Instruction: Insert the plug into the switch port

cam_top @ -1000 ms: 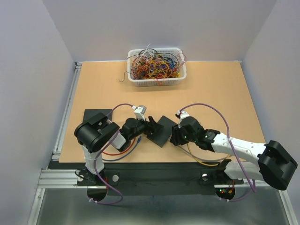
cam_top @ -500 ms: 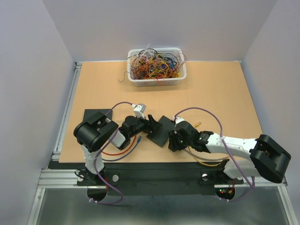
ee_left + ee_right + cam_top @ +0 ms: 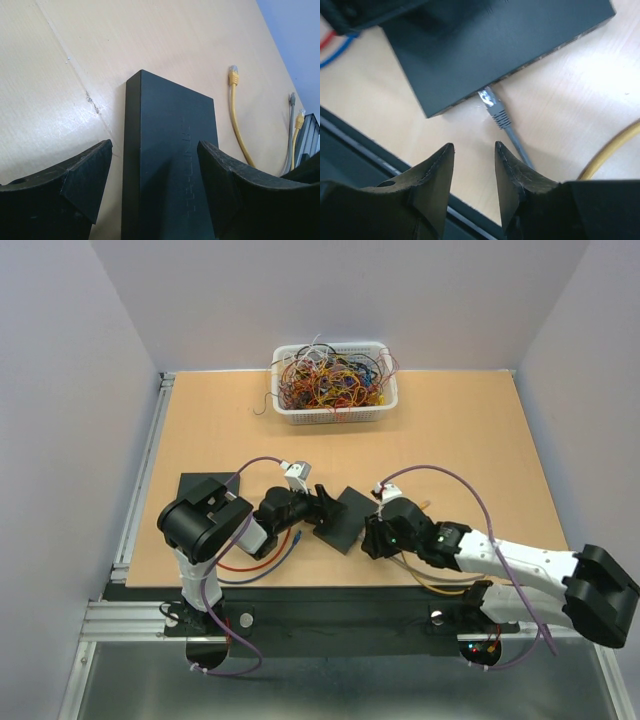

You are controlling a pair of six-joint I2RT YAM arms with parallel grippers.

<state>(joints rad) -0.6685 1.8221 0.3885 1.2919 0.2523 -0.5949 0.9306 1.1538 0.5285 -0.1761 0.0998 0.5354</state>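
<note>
Plug [image 3: 489, 100], small and grey with a clear tip and a bumpy neck, lies on the smooth wood table [image 3: 580, 85], its tip right against the thin edge of the flat, dull black box [image 3: 485, 45]. The right gripper [image 3: 474, 150] hangs near it, curved black fingers apart and empty. The left gripper [image 3: 154, 146] spreads its rough fingers wide around the box's other side.

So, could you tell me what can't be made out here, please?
- Ports: right wrist view, switch edge too foreshortened; whether the plug is seated is unclear.
- Plug: top view, under the right arm.
- Left pincer's contact with the switch: left wrist view, cut off below.
</note>
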